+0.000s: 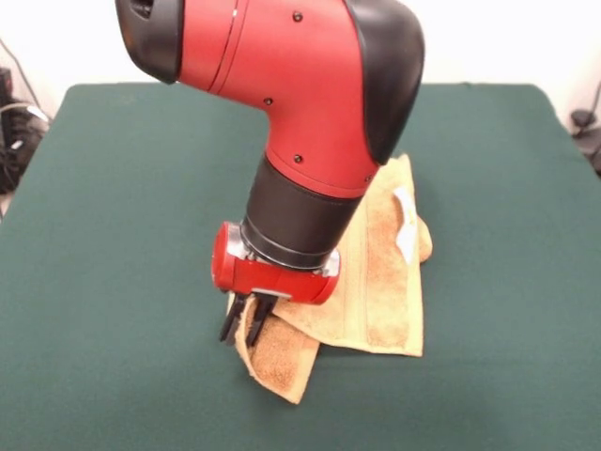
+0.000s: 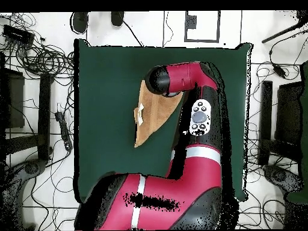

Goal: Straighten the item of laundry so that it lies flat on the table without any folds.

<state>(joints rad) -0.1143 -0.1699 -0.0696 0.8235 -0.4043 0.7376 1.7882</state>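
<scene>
The orange-tan towel (image 1: 380, 282) lies folded near the middle of the dark green table (image 1: 113, 282), with its white label (image 1: 406, 225) on the right fold. My gripper (image 1: 246, 324) points down at the towel's front left corner. Its dark fingers (image 1: 232, 322) are closed on a raised edge of the cloth. In the overhead view the towel (image 2: 153, 114) shows as a tapering shape with the label (image 2: 139, 114) at its left edge. The arm (image 2: 180, 78) covers its right side and hides the gripper.
Green tabletop (image 2: 102, 90) surrounds the towel on all sides. Cables and dark equipment (image 2: 36, 54) lie on the floor around the table. Dark gear (image 1: 14, 132) stands past the table's left edge in the front view.
</scene>
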